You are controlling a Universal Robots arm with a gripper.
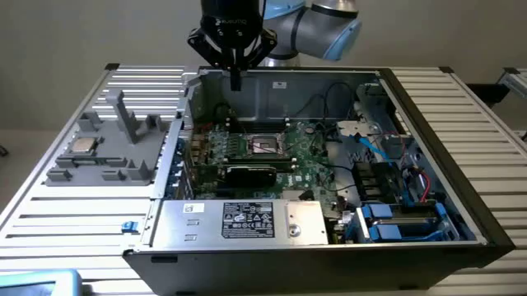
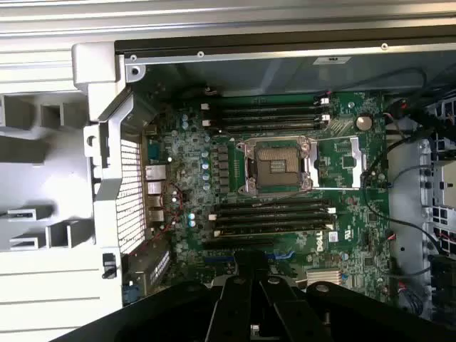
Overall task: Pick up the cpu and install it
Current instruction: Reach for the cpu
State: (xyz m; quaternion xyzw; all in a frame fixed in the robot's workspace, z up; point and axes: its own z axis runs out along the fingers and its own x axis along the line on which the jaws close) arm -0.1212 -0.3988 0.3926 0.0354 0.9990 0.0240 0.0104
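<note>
Your gripper [image 1: 236, 83] hangs closed and empty above the open case [image 1: 329, 265]. The cpu [image 1: 83, 145] lies untouched on the grey fixture [image 1: 136, 165] beside the case. Pick-up not begun; a grasp needs opened fingers.

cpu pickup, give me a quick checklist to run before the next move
1. Small silvery square cpu lying in the grey plastic holder, at the exterior view's left: ok.
2. Black gripper carrying nothing: ok.
3. Gripper open for a pick: not ok, it is shut.
4. Gripper above the cpu: not ok, it hangs over the open metal computer case, apart from the cpu.
5. Black square socket free of any chip: ok.
6. Cpu corner mark matched to the socket: cannot tell.
</note>
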